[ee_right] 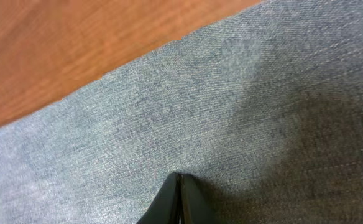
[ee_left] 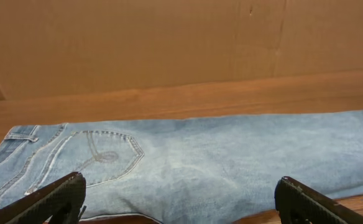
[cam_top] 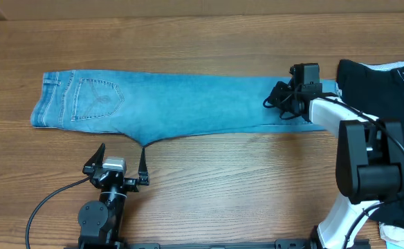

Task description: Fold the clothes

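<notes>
Moving across the jeans' (cam_top: pixel 188 104) leg end, the right gripper (ee_right: pixel 180 182) is shut, and whether it is pinching denim I cannot tell; the left gripper (cam_top: pixel 122 153) is hovering wide open and empty just beside the jeans' crotch edge; the jeans are lying flat across the table (cam_top: pixel 223 200), a black garment (cam_top: pixel 382 90) just beside their hem.

Jeans (cam_top: pixel 181 104) lie flat across the tabletop (cam_top: pixel 209 34), waistband left, legs right. Second garment (cam_top: pixel 385 83) at their right end. Left fingers (ee_left: pixel 45 202) before them; right fingers (ee_right: pixel 169 202) over the leg.
</notes>
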Controlling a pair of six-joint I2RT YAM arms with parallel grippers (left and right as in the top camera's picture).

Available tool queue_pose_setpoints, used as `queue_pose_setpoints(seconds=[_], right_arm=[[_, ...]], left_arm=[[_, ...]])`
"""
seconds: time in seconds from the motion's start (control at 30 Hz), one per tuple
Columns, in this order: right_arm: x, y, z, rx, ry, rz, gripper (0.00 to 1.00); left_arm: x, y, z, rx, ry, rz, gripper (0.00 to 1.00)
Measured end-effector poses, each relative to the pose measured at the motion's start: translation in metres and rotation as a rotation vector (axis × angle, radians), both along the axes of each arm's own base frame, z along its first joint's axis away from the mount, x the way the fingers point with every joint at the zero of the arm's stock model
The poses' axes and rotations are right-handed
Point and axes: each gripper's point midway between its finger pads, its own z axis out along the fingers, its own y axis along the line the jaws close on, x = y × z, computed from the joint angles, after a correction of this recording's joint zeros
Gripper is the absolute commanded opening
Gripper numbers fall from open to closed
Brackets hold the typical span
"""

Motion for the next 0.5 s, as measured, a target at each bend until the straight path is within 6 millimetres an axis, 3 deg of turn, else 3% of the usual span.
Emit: queue_pose_setpoints(seconds=[0.1, 0.2, 0.27, 0.37, 0.5], right_arm=[[0.006, 0.000, 0.000, -0.017, -0.026, 0.007, 0.04], [0.006, -0.002, 0.004, -0.076, 0.027, 0.074, 0.19], [0.010, -0.007, 0.020, -0.132, 0.065, 0.117, 0.25], [0.017, -0.009, 0.066, -0.167, 0.097, 0.149, 0.51], [0.008, -0.011, 0.127, -0.182, 0.079, 0.160, 0.53]], left_arm=[[0.000, 0.000, 0.000, 0.000, 0.000, 0.000, 1.00], [0.000, 0.000, 0.000, 0.000, 0.000, 0.000, 1.00], [0.000, 0.000, 0.000, 0.000, 0.000, 0.000, 1.00], [0.000, 0.000, 0.000, 0.000, 0.000, 0.000, 1.00], [0.000, 0.000, 0.000, 0.000, 0.000, 0.000, 1.00]])
